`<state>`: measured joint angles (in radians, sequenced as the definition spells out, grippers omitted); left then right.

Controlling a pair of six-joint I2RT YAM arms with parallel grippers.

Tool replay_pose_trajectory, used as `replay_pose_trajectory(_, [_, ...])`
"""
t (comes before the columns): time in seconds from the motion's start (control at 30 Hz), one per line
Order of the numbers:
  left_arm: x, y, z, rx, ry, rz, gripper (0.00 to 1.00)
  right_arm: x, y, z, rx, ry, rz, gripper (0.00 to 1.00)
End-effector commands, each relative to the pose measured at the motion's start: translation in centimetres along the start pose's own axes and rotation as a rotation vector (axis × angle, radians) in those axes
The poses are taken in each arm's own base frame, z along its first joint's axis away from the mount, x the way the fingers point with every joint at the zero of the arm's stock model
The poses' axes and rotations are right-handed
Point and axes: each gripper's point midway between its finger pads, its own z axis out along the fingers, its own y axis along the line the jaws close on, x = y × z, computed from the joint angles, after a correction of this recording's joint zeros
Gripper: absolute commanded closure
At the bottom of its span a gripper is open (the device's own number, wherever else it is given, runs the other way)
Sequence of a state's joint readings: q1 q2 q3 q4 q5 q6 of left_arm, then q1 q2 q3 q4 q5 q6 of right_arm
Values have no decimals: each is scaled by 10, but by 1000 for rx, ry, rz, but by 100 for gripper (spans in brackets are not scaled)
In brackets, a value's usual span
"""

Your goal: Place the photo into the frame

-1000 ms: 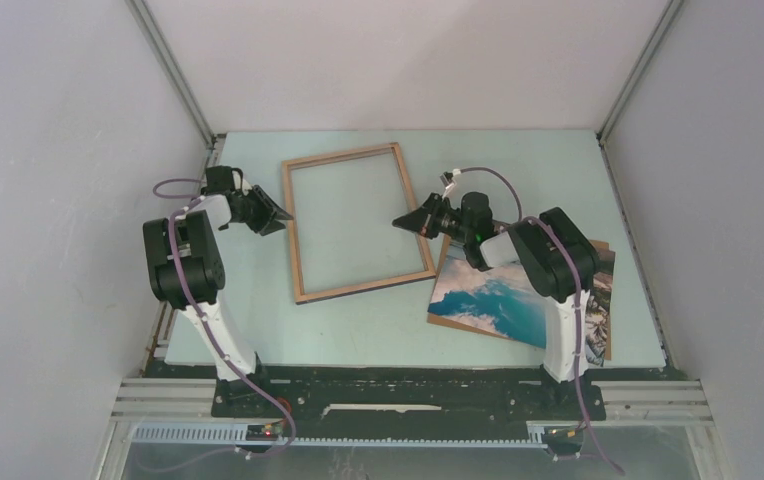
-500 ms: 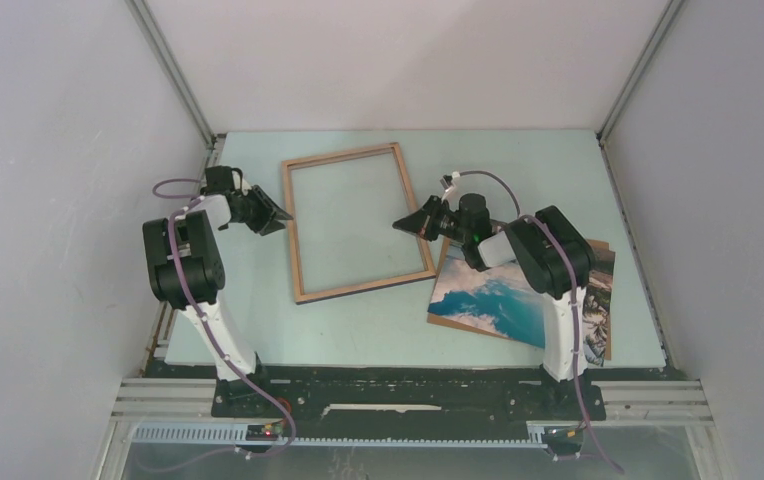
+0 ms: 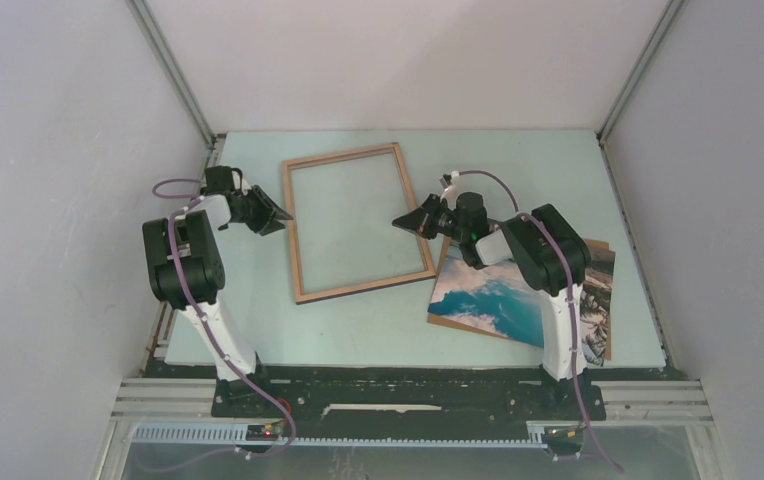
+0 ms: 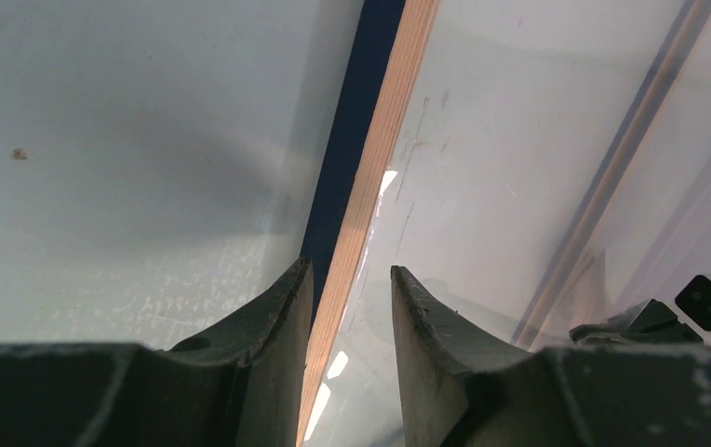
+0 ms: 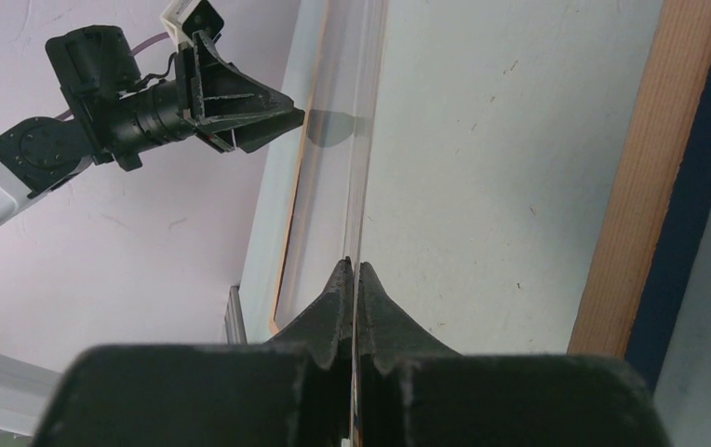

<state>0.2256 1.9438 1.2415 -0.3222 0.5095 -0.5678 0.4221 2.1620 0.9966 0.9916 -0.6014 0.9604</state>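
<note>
The left gripper (image 4: 350, 279) has its jaws partway apart, straddling one long rail of the frame (image 4: 382, 140). A sliver of gap shows beside the wood, so it does not look clamped. The right gripper (image 5: 353, 270) is pinched fully shut with the edge of a clear sheet between its fingers, its tip just inside the frame's opposite rail. The photo (image 3: 483, 300) lies flat, picture up, behind that gripper and under its forearm, on a plain brown board. It looks like a light, stiff board with a slick face. Lying flat it offers little purchase, so the exposed edge nearest the frame seems the best hold.
</note>
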Motion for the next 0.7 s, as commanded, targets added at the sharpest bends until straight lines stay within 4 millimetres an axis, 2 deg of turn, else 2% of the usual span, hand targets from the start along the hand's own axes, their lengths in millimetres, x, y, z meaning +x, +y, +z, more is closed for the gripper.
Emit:
replay_pose_trajectory(0.0, [-2, -7, -7, 30, -13, 9, 60, -13, 10, 9, -35, -36, -25, 100])
replay_pose_trajectory(0.67, [-2, -6, -7, 30, -10, 7, 60, -8, -1, 14, -9, -18, 23, 100])
